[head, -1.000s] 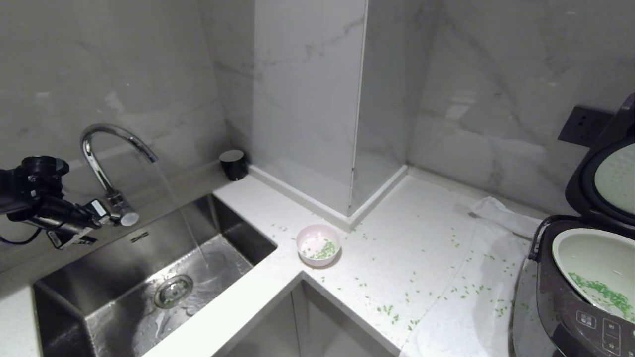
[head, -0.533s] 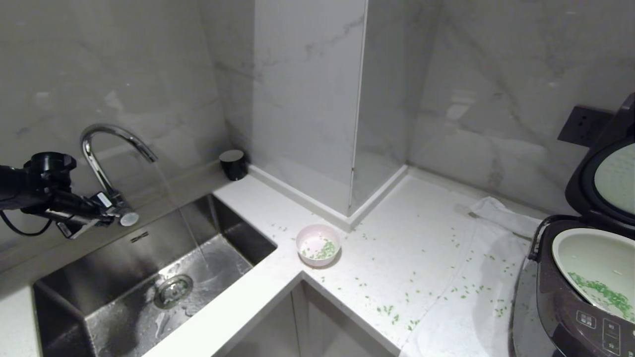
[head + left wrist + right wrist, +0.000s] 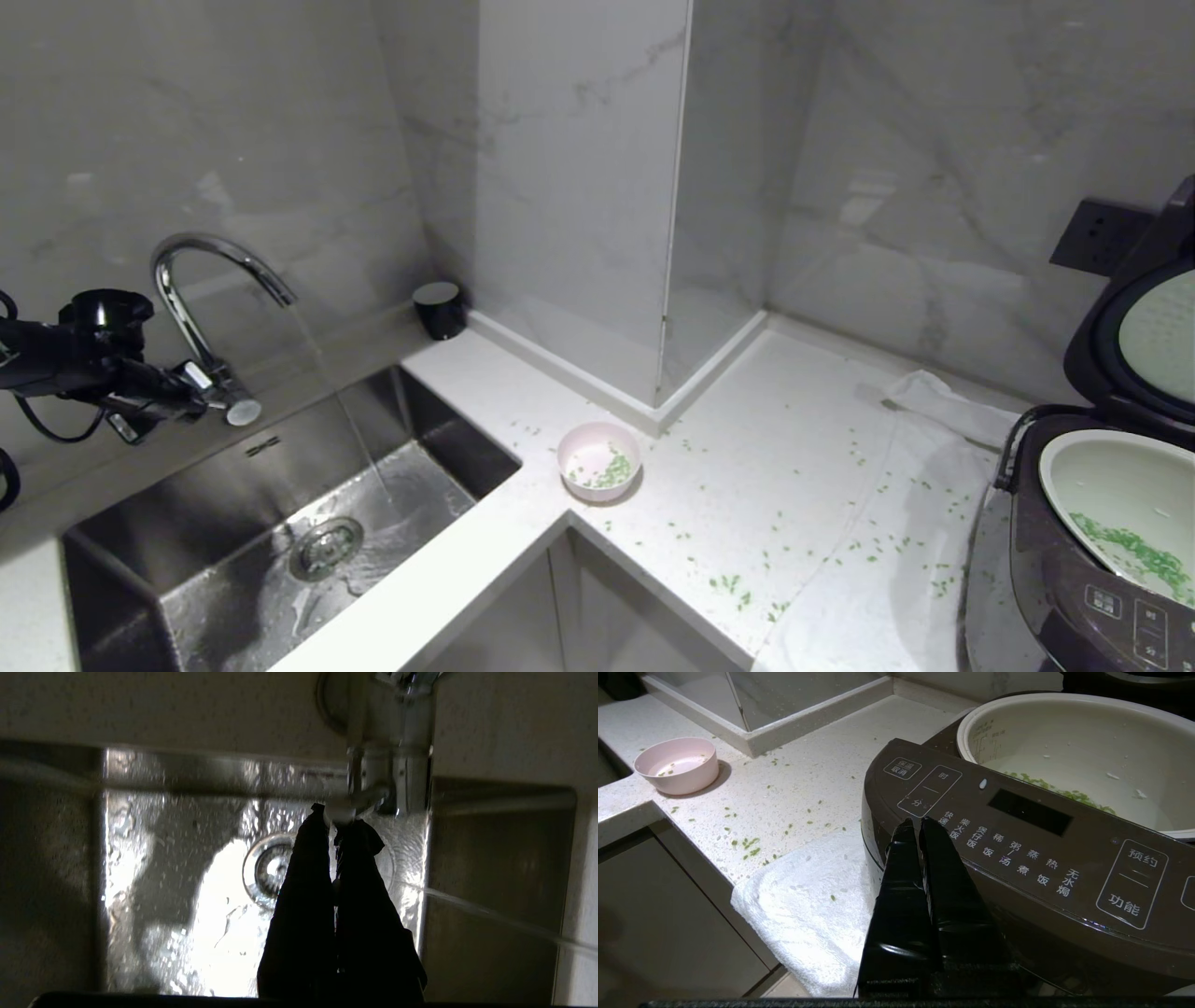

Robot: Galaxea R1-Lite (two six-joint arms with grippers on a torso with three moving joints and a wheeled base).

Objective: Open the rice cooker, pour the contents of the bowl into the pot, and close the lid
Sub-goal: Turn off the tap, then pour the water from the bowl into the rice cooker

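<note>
The white counter [image 3: 747,439] bears the pink bowl [image 3: 598,461], scattered green bits [image 3: 738,586], a white towel [image 3: 878,597] and the rice cooker [image 3: 1074,569].

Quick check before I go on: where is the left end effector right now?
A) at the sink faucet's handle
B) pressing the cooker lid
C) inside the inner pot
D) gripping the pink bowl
A: in the head view the left end effector sits at the faucet handle above the sink, water running, while the bowl stands alone on the counter.
</note>
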